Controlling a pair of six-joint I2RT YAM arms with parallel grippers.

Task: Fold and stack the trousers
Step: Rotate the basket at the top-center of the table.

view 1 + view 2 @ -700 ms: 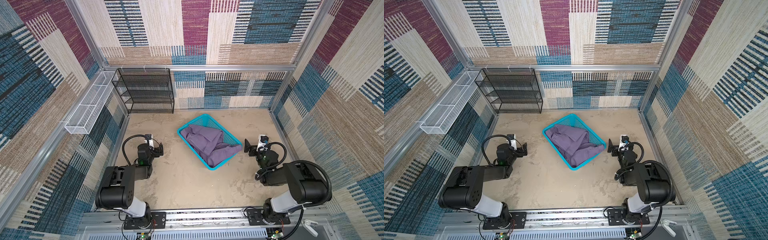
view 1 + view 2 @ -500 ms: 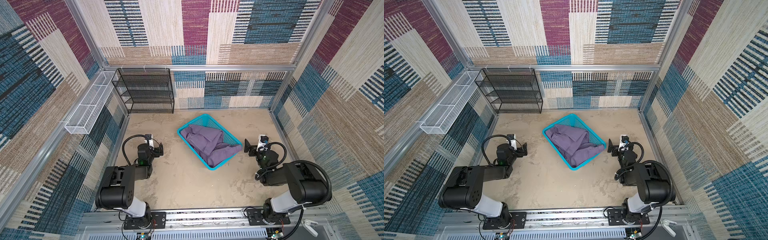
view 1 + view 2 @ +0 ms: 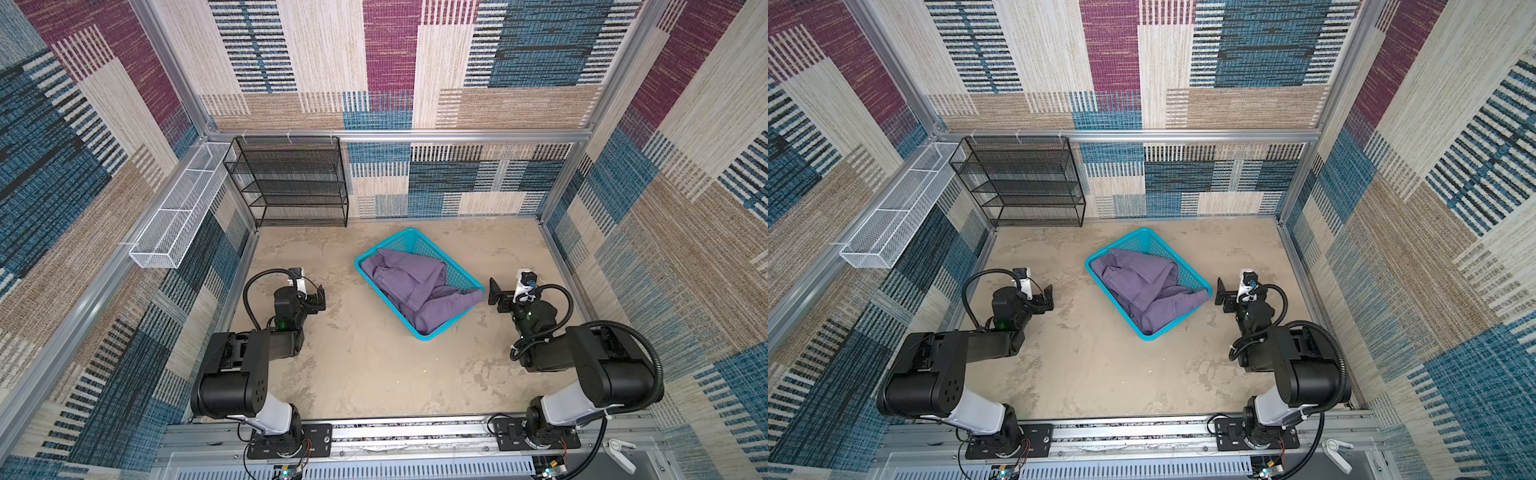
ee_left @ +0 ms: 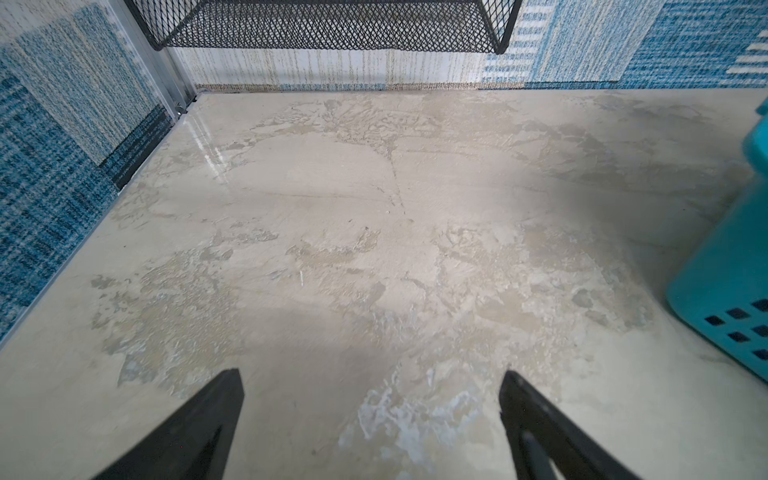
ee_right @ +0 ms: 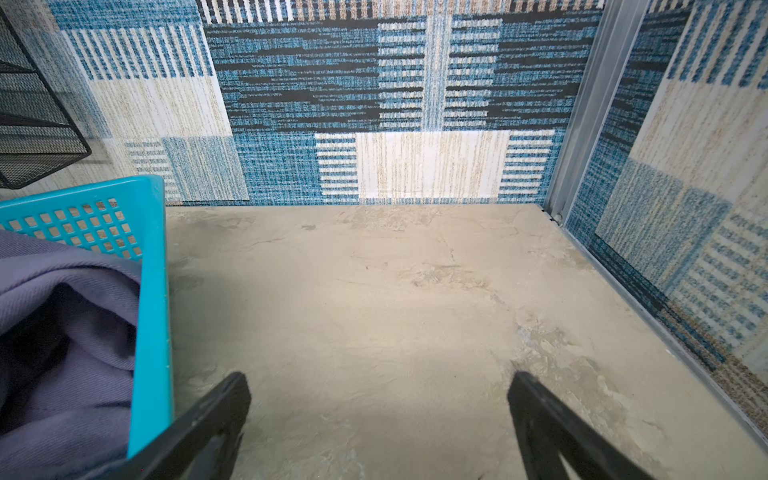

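No movement since earlier frame. Left gripper (image 3: 319, 298), right gripper (image 3: 498, 296) wide open, empty. Trousers (image 3: 415, 286) heaped in basket (image 3: 422, 336), untouched; next: lift out.

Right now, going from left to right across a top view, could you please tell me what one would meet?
White wire tray on the side wall → left tool, open → teal basket holding the trousers → right tool, open.
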